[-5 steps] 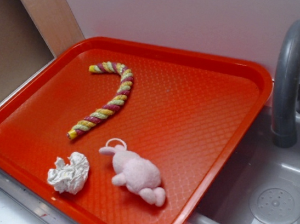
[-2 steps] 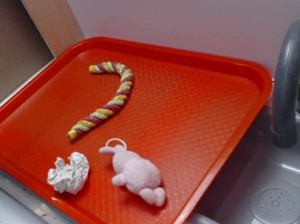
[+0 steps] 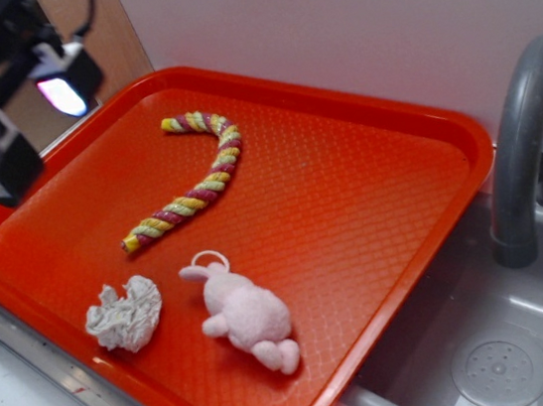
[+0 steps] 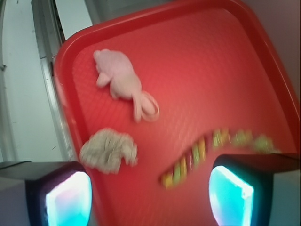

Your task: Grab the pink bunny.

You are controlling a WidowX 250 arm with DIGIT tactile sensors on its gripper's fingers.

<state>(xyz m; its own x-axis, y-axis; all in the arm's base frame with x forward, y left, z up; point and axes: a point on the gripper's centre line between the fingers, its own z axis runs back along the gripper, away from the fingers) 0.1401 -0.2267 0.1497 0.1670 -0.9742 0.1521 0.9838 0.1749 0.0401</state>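
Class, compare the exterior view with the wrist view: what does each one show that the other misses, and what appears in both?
Only the exterior view shows the grey faucet and the sink basin beside the tray, plus the white wall behind it.

Only the wrist view looks out between the two pincer fingers, showing them wide apart with nothing held.

Both show the red tray, the pink bunny with its white loop, the crumpled white wad beside it, the yellow-and-maroon rope, and the pincer.
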